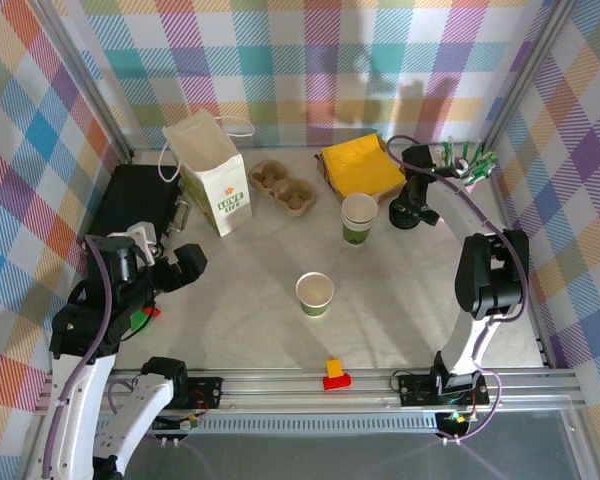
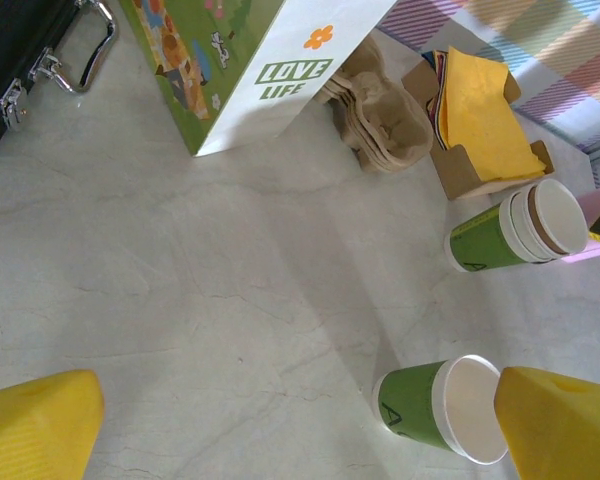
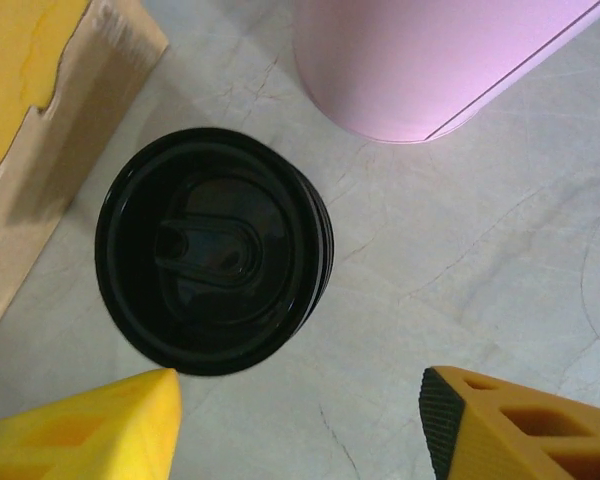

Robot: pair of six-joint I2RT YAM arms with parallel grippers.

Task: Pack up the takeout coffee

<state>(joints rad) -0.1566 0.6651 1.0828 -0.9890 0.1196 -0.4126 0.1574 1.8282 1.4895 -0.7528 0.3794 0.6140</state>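
Above the black lids [image 3: 212, 250] at upper right, the right gripper [image 3: 300, 390] hangs spread and empty, likely about to descend and pinch one for the takeout coffee [image 1: 315, 293] standing at centre; left gripper [image 2: 295, 420] gapes, empty.

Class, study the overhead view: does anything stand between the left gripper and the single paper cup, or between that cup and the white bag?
Nothing visible does. Bare table runs from the left gripper to the takeout coffee, and from it to the white bag. The cup stack and cardboard carrier stand off both lines.
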